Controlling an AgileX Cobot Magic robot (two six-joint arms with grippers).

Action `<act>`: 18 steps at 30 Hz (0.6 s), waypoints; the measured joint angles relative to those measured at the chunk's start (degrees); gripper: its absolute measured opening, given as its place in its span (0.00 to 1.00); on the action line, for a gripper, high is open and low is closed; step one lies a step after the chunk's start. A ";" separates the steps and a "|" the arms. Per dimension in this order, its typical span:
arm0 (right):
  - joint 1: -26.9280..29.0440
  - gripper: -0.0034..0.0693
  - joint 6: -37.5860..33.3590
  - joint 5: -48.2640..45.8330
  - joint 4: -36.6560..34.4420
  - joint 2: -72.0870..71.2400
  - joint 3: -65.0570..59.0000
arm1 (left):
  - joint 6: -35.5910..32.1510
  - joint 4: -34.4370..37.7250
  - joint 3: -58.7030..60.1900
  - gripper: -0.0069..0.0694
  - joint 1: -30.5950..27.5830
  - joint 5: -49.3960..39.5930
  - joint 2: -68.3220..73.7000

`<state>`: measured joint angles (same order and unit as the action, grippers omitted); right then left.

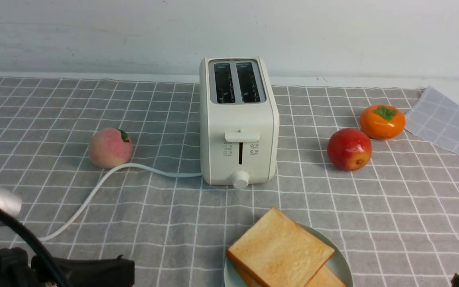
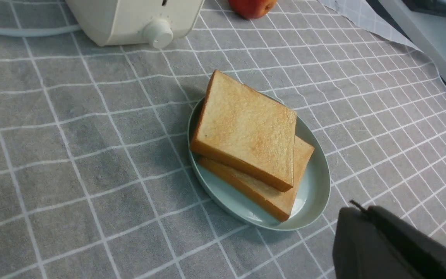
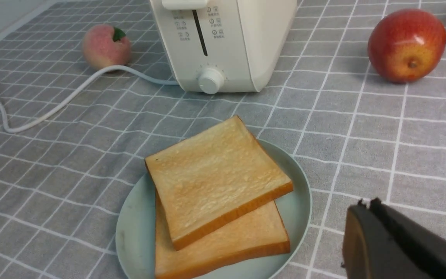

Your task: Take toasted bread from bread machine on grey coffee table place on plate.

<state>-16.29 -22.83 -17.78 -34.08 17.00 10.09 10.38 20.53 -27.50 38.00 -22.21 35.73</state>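
Two slices of toasted bread (image 1: pixel 279 249) lie stacked on the mint-green plate (image 1: pixel 339 263) at the front of the grey coffee table (image 1: pixel 412 207). The upper slice (image 2: pixel 246 130) rests askew on the lower slice (image 2: pixel 269 190); both also show in the right wrist view (image 3: pixel 215 178). The cream-white bread machine (image 1: pixel 237 119) stands behind the plate with both slots empty. My left gripper (image 2: pixel 356 209) is shut and empty, raised to the left of the plate (image 2: pixel 312 193). My right gripper (image 3: pixel 366 205) is shut and empty, raised to the right of the plate (image 3: pixel 134 232).
A peach (image 1: pixel 110 147) lies left of the toaster by its white cord (image 1: pixel 94 191). A red apple (image 1: pixel 349 148) and an orange persimmon (image 1: pixel 382 121) lie to the right. A folded cloth corner (image 1: pixel 448 119) is at the far right.
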 joint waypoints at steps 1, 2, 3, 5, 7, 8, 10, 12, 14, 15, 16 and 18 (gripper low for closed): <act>0.00 0.04 0.00 0.06 0.00 0.00 0.00 | -0.17 0.00 0.14 0.07 0.00 0.28 0.00; 0.00 0.04 0.00 0.06 0.00 0.00 0.00 | -0.43 0.00 0.17 0.07 0.00 0.48 0.00; 0.00 0.04 0.00 0.06 0.00 0.00 0.00 | -0.53 0.00 0.17 0.07 0.00 0.58 0.00; 0.00 0.04 0.00 0.08 -0.05 0.00 0.00 | -0.58 0.00 0.17 0.07 0.00 1.25 0.00; 0.00 0.05 0.00 0.08 -0.05 0.00 0.00 | -0.58 0.00 0.17 0.07 0.00 1.41 0.00; 0.00 0.05 0.00 0.08 -0.05 0.00 0.00 | -0.58 0.00 0.17 0.07 0.00 1.46 0.00; 0.00 0.05 0.00 0.08 -0.11 0.00 0.00 | -0.58 0.00 0.17 0.07 0.00 1.53 0.00; 0.00 0.05 0.00 0.12 -0.11 0.00 0.00 | -0.58 0.00 0.17 0.07 0.00 1.59 0.00; 0.00 0.05 0.00 0.12 -0.11 0.00 0.00 | -0.58 0.00 0.17 0.07 0.00 1.59 0.00; 0.00 0.05 0.00 0.12 -0.11 0.00 0.00 | -0.58 0.00 0.17 0.07 0.00 1.59 0.00; 0.00 0.05 0.00 0.12 -0.11 0.00 0.00 | -0.58 0.00 0.17 0.07 0.00 1.59 0.00; 0.00 0.06 0.00 0.12 -0.12 0.00 0.00 | -0.60 0.00 0.17 0.07 0.00 1.59 0.00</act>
<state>-16.29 -22.83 -17.66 -34.20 17.00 10.09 9.78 20.53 -27.33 38.00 -20.62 35.73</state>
